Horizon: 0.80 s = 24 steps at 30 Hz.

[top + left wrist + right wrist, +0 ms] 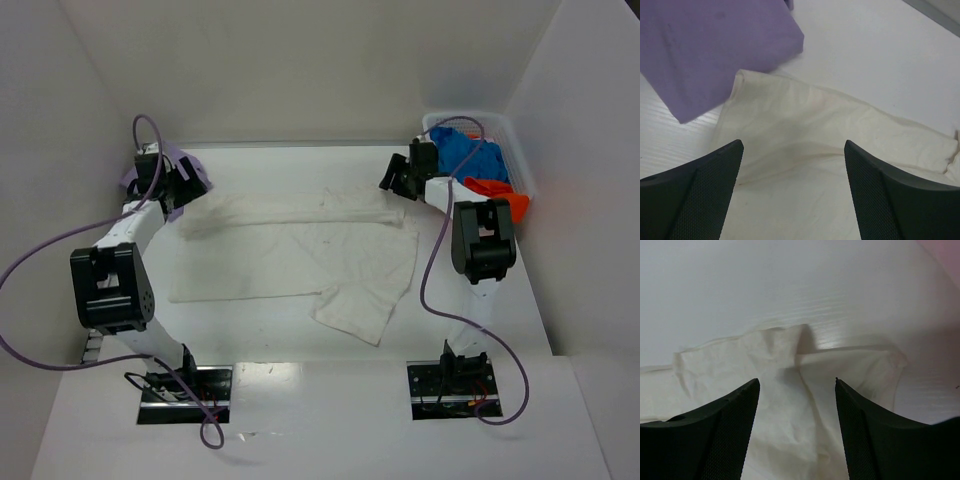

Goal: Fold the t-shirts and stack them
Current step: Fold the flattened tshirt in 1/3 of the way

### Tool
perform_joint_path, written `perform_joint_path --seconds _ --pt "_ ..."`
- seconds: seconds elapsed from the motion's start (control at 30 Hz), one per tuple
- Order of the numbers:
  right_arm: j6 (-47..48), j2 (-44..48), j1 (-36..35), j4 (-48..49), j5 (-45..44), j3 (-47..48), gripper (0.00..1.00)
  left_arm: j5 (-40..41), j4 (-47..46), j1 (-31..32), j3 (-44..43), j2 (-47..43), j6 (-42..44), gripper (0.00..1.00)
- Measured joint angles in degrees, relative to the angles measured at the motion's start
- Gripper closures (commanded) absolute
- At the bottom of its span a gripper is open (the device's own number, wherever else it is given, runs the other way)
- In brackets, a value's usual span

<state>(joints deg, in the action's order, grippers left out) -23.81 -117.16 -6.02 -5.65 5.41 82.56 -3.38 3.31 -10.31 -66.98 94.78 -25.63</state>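
Observation:
The off-white t-shirt (290,255) lies spread on the table, its far edge folded into a long band. My left gripper (185,190) is open just above the band's left end (805,145), next to the folded lavender t-shirt (705,45), seen at the far left (130,178). My right gripper (395,180) is open above the band's right end (790,390). Neither gripper holds anything. A blue t-shirt (470,155) and an orange-red t-shirt (500,195) sit in the white mesh basket (520,160).
White walls close in the table on the far, left and right sides. The basket stands at the far right corner. A purple cable (40,255) loops off the left arm and another cable (435,270) hangs beside the right arm.

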Motion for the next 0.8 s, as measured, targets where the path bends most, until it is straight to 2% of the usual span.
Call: perform_joint_path --seconds 0.4,0.8 --pt "1.18 -3.10 -0.39 -0.70 3.04 1.62 0.36 -4.44 0.13 0.00 -2.16 6.88 1.66 0.11" --pt "1.22 -4.59 -1.60 -0.22 6.56 1.79 0.40 -0.44 1.40 0.00 -4.83 11.54 1.73 0.17"
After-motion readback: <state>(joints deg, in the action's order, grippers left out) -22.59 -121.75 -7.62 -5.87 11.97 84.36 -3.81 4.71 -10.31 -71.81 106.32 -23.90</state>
